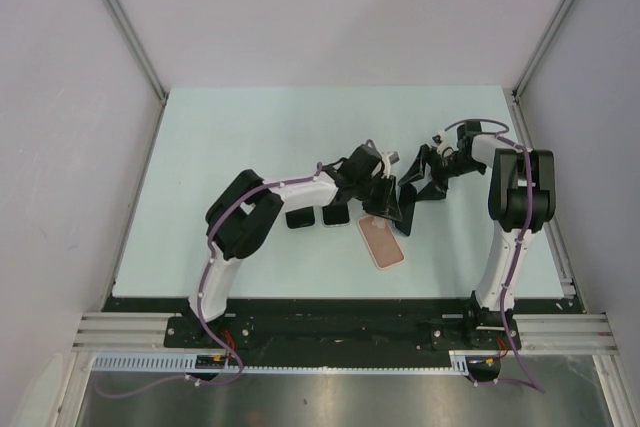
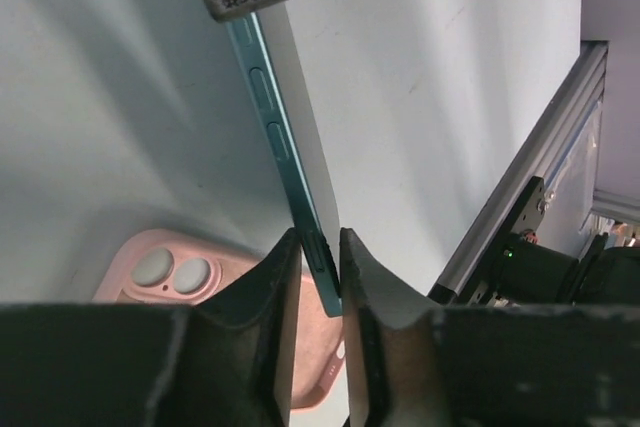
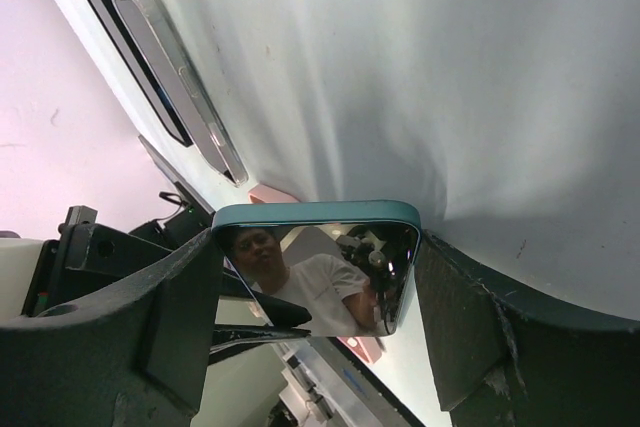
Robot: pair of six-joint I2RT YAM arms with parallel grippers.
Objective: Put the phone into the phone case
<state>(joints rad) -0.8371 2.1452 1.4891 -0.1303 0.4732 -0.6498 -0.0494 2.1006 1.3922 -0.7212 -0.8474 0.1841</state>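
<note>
Pale green desk (image 1: 250, 137) carries the pink case (image 1: 382, 244), and just above that case we hold the teal phone (image 2: 285, 137), right tool (image 3: 318, 287) clamped across its width, left tool (image 2: 320, 239) pinching its thin edge, so uneven pulls could twist it loose.

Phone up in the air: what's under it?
The pink phone case, flat on the table. In the left wrist view the left gripper and the phone cover part of it.
</note>
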